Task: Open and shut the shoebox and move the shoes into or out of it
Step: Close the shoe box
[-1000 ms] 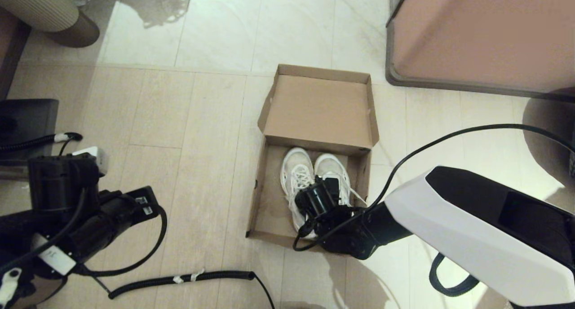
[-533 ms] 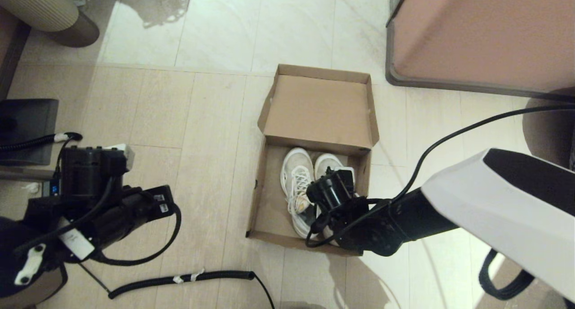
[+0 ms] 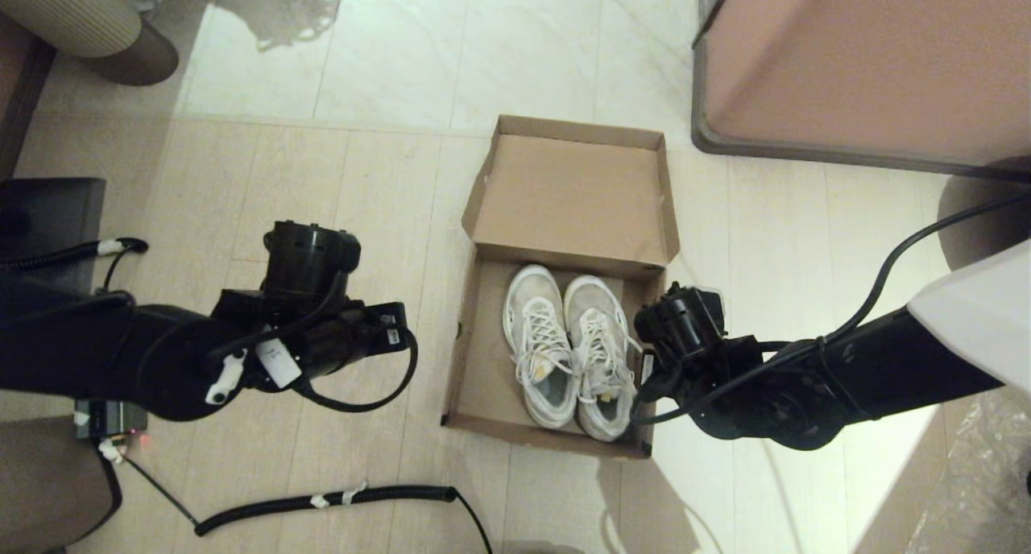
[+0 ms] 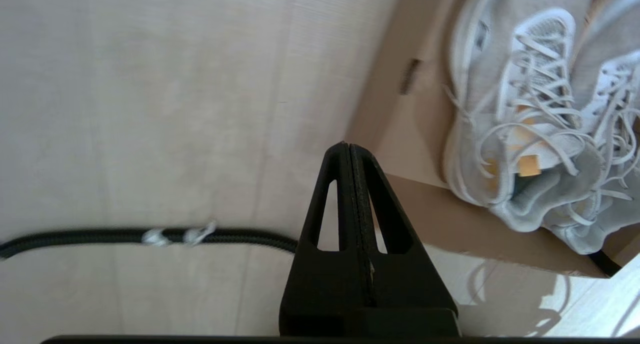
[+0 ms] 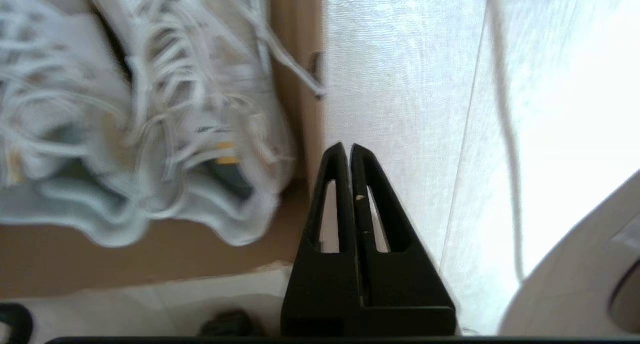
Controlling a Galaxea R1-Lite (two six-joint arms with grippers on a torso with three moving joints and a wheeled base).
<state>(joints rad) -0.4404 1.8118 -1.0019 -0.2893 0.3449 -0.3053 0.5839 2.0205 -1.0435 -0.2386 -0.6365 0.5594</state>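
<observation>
The brown cardboard shoebox (image 3: 482,361) stands open on the floor, its lid (image 3: 572,192) folded back on the far side. Both white and grey shoes (image 3: 541,349) lie side by side inside it, toes toward the lid, laces loose. My left gripper (image 4: 348,146) is shut and empty, hovering over the floor just left of the box's near left corner (image 4: 470,229). My right gripper (image 5: 348,146) is also shut and empty, over the floor just outside the box's right wall (image 5: 300,84), next to the right shoe (image 5: 200,114).
A large pinkish-brown furniture panel (image 3: 862,63) stands at the far right. A coiled black cable (image 3: 322,502) lies on the floor near the box's front. A dark unit (image 3: 48,224) sits at the left edge, and a ribbed beige roll (image 3: 72,14) at the far left.
My right gripper has pulled off the shoes and out over the box's right wall. My left arm has swung forward toward the box's left side. Both shoes stay in the box.
</observation>
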